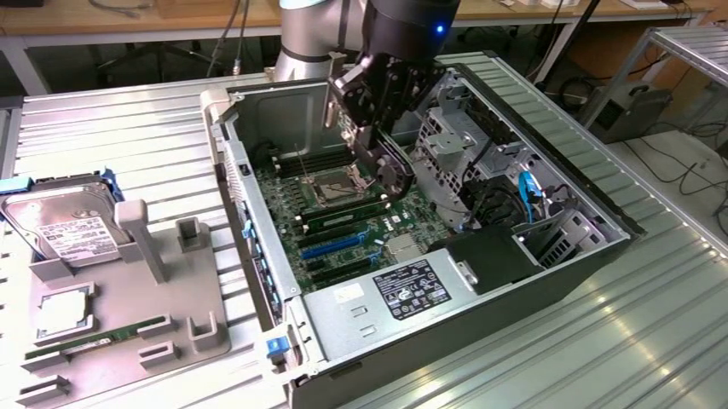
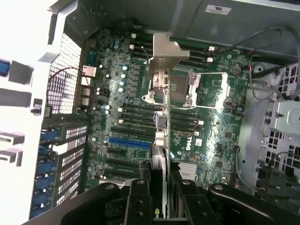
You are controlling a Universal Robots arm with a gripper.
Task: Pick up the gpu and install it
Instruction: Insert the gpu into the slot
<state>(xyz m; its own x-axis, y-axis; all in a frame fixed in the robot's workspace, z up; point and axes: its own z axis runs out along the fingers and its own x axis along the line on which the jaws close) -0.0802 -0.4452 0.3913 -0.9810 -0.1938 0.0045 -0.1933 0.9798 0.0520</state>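
Gripper [image 2: 159,196] reaches down into the open computer case [image 1: 241,162] in the upper middle of the exterior view. Its fingers [image 2: 139,201] press on both faces of the gpu [image 2: 161,51], so the jaws are partly closed on the thin card. The gpu hangs on edge over the motherboard [image 1: 341,223], near the processor socket [image 1: 341,183]. Whether its lower edge touches the board I cannot tell.

The metal drive cage [image 1: 455,141] stands just beside the card on the exterior view's right, with blue cables [image 1: 526,192] further right. The power supply [image 1: 398,294] closes the case at lower centre. Between the card and the case wall on the left, the board lies open, with the blue slots [image 1: 336,245] uncovered.

Outside the case, at far left, a grey fixture [image 1: 170,290] carries a hard drive [image 1: 71,226] and a memory stick [image 1: 97,339], well apart from the arm.
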